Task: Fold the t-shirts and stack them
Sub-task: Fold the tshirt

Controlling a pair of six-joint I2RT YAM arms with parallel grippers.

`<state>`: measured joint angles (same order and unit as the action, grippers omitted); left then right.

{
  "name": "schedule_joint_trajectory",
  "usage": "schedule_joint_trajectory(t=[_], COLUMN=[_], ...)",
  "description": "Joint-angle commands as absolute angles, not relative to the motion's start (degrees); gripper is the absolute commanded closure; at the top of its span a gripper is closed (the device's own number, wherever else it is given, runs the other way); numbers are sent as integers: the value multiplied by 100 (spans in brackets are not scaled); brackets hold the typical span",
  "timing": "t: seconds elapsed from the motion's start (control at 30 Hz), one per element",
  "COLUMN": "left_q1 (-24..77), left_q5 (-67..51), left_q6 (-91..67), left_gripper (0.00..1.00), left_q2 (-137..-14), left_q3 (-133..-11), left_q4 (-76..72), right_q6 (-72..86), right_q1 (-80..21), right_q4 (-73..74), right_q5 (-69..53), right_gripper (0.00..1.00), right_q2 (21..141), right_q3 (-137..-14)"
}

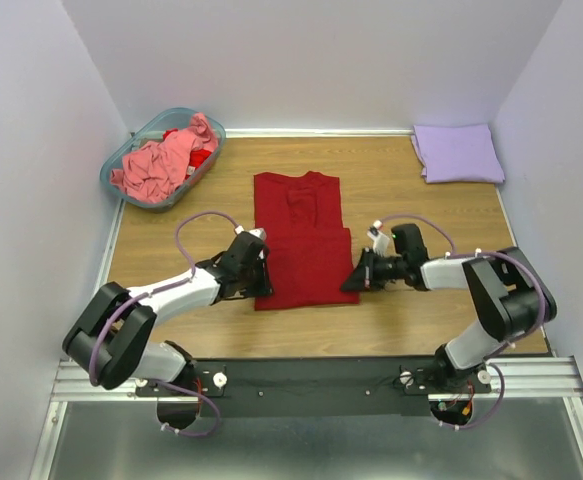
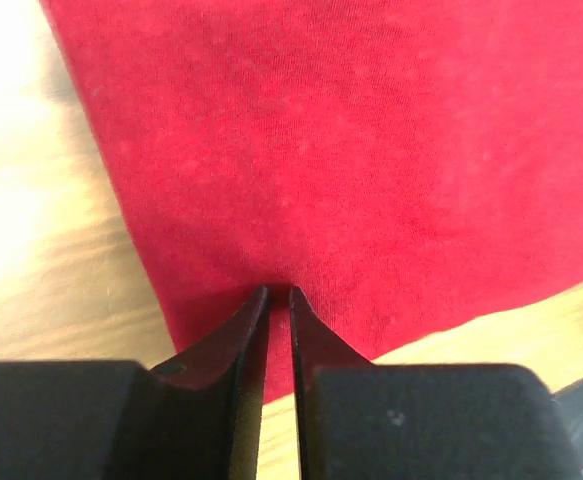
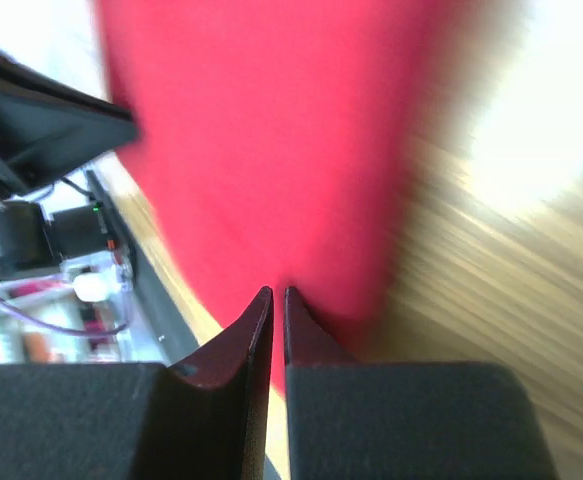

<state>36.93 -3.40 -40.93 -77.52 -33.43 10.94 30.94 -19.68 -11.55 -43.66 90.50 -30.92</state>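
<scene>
Left gripper: fingers are standing almost together, with only a thin slit between the tips. The tips are sitting on the near edge of the dark red t-shirt. Can't tell if any cloth is actually being pinched. Cloth is filling the left wrist view from 10 to 3 o'clock, with bare wood showing at 9 and at 4.

Right gripper: fingers are also standing narrow, a thin slit, with the tips at the red cloth's edge. This view is blurring heavily, so a grip can't be told here either.

In the top view the dark red t-shirt is lying flat mid-table, collar toward 12 and the lower part looking doubled over. The left gripper is meeting it at its 8 o'clock side, the right at its 4 o'clock side.

The lavender t-shirt is lying folded at the table's 2 o'clock corner, well apart. The salmon-pink t-shirt is sitting crumpled in the teal basket at 10 o'clock, with some red cloth peeking out beside it.
</scene>
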Motion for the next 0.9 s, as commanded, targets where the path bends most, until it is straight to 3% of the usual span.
schedule_joint_trajectory(t=[0.0, 0.1, 0.3, 0.4, 0.5, 0.7, 0.87], left_q1=[3428, 3296, 3226, 3226, 3226, 3234, 3226], left_q5=[-1098, -1108, -704, -475, -54, 694, 633], left_q6=[-4052, -4096, -4148, -4096, -4017, -3990, -4043], left_gripper=[81, 81, 80, 73, 63, 58, 58], left_q2=[-7936, -7744, -7104, -6715, -6223, -5442, -5265], left_q3=[-3015, -2892, -2944, -3041, -3260, -3507, -3419], left_q4=[668, 615, 984, 1116, 1370, 1705, 1749], right_q6=[3726, 3762, 3325, 3190, 3699, 4541, 4693], right_q1=[-1390, -1038, -1019, -1168, -1668, -3346, -3586], right_q4=[-2346, -2408, -1735, -1520, -2274, -3564, -3832], right_q5=[-5361, -5370, -5194, -5448, -5844, -5555, -5396], right_gripper=[86, 86, 84, 78, 76, 74, 75], right_q2=[9614, 10001, 9161, 8789, 8736, 9534, 10789], right_q3=[-2435, -2329, -2591, -2733, -2777, -3304, -3612])
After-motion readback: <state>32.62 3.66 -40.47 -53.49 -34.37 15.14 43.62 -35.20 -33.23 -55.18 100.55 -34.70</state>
